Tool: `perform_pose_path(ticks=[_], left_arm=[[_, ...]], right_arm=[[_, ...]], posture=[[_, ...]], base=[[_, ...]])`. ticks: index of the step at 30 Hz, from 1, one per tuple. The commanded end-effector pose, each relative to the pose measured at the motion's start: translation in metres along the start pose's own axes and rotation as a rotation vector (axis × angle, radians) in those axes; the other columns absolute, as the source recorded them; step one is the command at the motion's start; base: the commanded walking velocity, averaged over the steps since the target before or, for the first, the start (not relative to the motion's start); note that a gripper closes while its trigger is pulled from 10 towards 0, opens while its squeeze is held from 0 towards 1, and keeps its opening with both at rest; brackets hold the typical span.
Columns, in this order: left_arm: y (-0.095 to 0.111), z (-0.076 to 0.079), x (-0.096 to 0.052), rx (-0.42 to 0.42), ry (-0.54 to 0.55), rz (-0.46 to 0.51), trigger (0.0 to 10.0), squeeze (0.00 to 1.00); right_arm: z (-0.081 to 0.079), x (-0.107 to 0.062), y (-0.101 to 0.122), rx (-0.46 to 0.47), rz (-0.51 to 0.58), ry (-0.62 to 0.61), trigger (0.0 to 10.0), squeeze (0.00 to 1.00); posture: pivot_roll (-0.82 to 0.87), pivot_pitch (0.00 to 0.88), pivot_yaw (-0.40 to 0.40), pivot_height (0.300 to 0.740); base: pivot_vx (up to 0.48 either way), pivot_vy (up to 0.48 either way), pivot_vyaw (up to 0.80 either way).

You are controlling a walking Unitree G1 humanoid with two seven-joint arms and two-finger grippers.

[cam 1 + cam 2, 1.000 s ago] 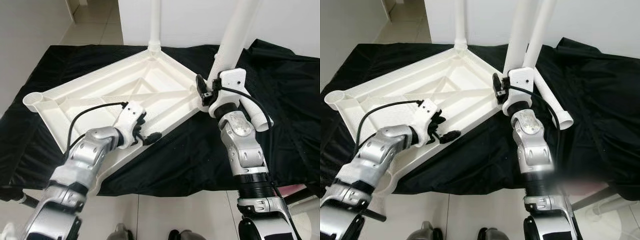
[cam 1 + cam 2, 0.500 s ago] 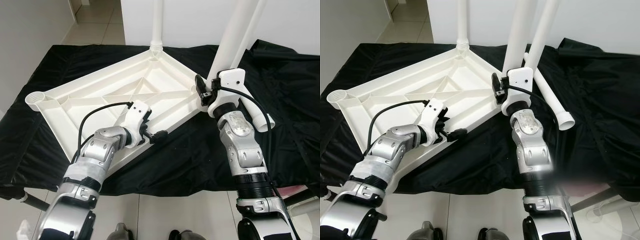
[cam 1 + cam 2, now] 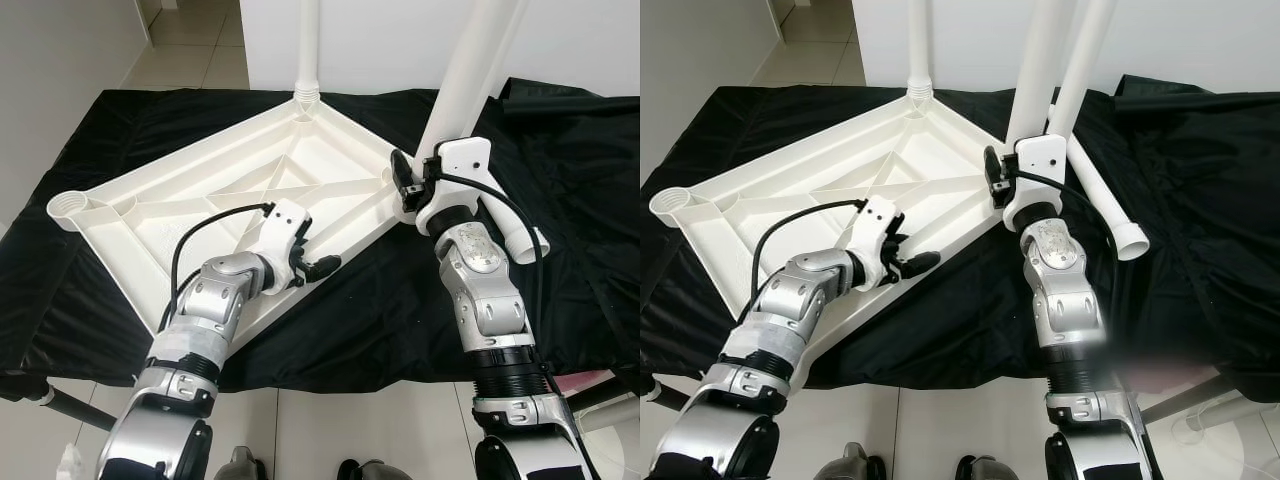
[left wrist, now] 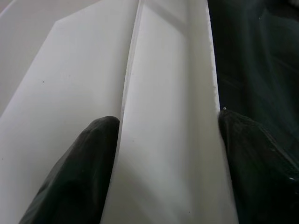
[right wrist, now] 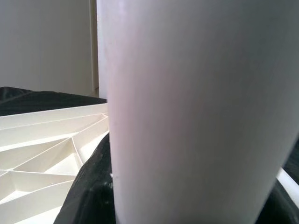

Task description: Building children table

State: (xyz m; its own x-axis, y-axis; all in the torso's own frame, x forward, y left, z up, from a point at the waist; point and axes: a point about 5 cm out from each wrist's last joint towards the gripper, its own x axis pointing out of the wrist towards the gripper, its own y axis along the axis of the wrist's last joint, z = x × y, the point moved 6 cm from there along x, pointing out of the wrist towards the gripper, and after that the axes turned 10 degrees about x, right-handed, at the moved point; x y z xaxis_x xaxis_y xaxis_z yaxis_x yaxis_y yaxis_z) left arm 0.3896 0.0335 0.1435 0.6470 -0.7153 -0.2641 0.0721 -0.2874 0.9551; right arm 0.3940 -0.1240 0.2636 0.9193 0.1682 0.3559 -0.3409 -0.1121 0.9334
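Note:
The white table top (image 3: 190, 200) lies upside down on a black cloth (image 3: 380, 300). One white leg (image 3: 308, 45) stands upright in its far corner. My left gripper (image 3: 318, 266) is shut on the near rim of the top; in the left wrist view its black fingers (image 4: 74, 177) press either side of the rim (image 4: 163, 140). My right gripper (image 3: 405, 185) is shut on a second white leg (image 3: 462, 80), held upright at the top's right corner. A third leg (image 3: 512, 225) lies on the cloth behind my right wrist.
An empty round socket (image 3: 66, 208) shows at the top's left corner. A white wall (image 3: 400, 40) rises right behind the cloth. Tiled floor (image 3: 300, 420) runs along the cloth's near edge. A dark rod (image 3: 70, 405) sticks out at the lower left.
My left gripper has shifted a little to the right along the near rim, and the top's near corner has drawn in with it. The right gripper and its leg have stayed put.

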Motion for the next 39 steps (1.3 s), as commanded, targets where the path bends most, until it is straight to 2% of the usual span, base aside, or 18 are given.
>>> perform_pose_path(ticks=[1, 8, 13, 14, 15, 16, 17, 18, 19, 23, 26, 27, 33, 34, 39], left_arm=[[-0.013, -0.062, -0.02, -0.024, 0.585, -0.103, 0.0, 0.0], [-0.006, -0.074, -0.03, -0.077, 0.722, -0.07, 0.0, 0.0], [-0.007, -0.075, -0.034, -0.101, 0.759, -0.067, 0.0, 0.0], [-0.007, -0.075, -0.035, -0.104, 0.768, -0.065, 1.7, 0.0], [-0.006, -0.072, -0.035, -0.105, 0.767, -0.063, 0.0, 0.0], [-0.006, -0.072, -0.035, -0.105, 0.767, -0.063, 0.0, 0.0], [-0.005, -0.069, -0.033, -0.101, 0.758, -0.065, 8.7, 0.0], [-0.005, -0.067, -0.032, -0.098, 0.752, -0.067, 8.7, 0.0], [-0.006, -0.066, -0.032, -0.108, 0.753, -0.067, 10.0, 0.0], [-0.006, -0.067, -0.033, -0.114, 0.768, -0.07, 10.0, 0.0], [0.0, -0.068, -0.031, -0.133, 0.749, -0.029, 10.0, 0.0], [0.005, -0.066, -0.029, -0.138, 0.725, -0.001, 10.0, 1.0], [0.02, -0.058, -0.023, -0.103, 0.638, 0.066, 10.0, 1.0], [0.039, -0.048, -0.018, -0.073, 0.54, 0.147, 10.0, 0.0], [0.049, -0.041, -0.017, -0.052, 0.483, 0.194, 10.0, 0.0]], right_arm=[[0.0, -0.002, 0.003, -0.007, 0.009, -0.004, 10.0, 0.0], [0.001, -0.001, 0.004, -0.01, 0.014, -0.012, 10.0, 0.0], [0.002, -0.001, 0.005, -0.01, 0.016, -0.014, 10.0, 0.0], [0.002, -0.001, 0.005, -0.011, 0.017, -0.015, 10.0, 0.0], [0.002, -0.001, 0.005, -0.012, 0.017, -0.016, 10.0, 0.0], [0.002, -0.001, 0.005, -0.012, 0.017, -0.016, 10.0, 0.0], [0.002, 0.0, 0.005, -0.013, 0.017, -0.016, 10.0, 0.0], [0.002, 0.0, 0.005, -0.014, 0.017, -0.015, 10.0, 0.0], [0.003, 0.0, 0.005, -0.016, 0.016, -0.015, 10.0, 0.0], [0.002, 0.001, 0.005, -0.015, 0.017, -0.015, 10.0, 0.0], [0.001, 0.0, 0.005, -0.015, 0.017, -0.013, 10.0, 0.0], [0.001, 0.0, 0.004, -0.014, 0.016, -0.013, 10.0, 0.0], [0.001, -0.001, 0.004, -0.014, 0.014, -0.014, 10.0, 0.0], [0.001, -0.001, 0.004, -0.015, 0.014, -0.016, 10.0, 0.0], [0.002, -0.001, 0.004, -0.016, 0.014, -0.018, 10.0, 0.0]], posture=[[-0.06, 0.098, 0.021, 0.74], [-0.07, 0.098, 0.03, 0.74], [-0.07, 0.101, 0.031, 0.74], [-0.07, 0.103, 0.03, 0.74], [-0.06, 0.104, 0.029, 0.74], [-0.06, 0.104, 0.029, 0.74], [-0.06, 0.107, 0.031, 0.74], [-0.06, 0.107, 0.031, 0.74], [-0.06, 0.107, 0.029, 0.74], [-0.06, 0.109, 0.03, 0.74], [-0.06, 0.114, 0.031, 0.74], [-0.06, 0.114, 0.032, 0.74], [-0.06, 0.118, 0.034, 0.74], [-0.06, 0.118, 0.035, 0.74], [-0.06, 0.118, 0.035, 0.74]], base=[[0.0, 0.0, 0.0], [0.0, 0.0, 0.0], [0.0, 0.0, 0.0], [0.0, 0.0, 0.0], [0.0, 0.0, 0.0], [0.0, 0.0, 0.0], [0.0, 0.0, 0.0], [0.0, 0.0, 0.0], [0.0, 0.0, 0.0], [0.0, 0.0, 0.0], [0.0, 0.0, 0.0], [0.0, 0.0, 0.0], [0.0, 0.0, 0.0], [0.0, 0.0, 0.0], [0.0, 0.0, 0.0]])
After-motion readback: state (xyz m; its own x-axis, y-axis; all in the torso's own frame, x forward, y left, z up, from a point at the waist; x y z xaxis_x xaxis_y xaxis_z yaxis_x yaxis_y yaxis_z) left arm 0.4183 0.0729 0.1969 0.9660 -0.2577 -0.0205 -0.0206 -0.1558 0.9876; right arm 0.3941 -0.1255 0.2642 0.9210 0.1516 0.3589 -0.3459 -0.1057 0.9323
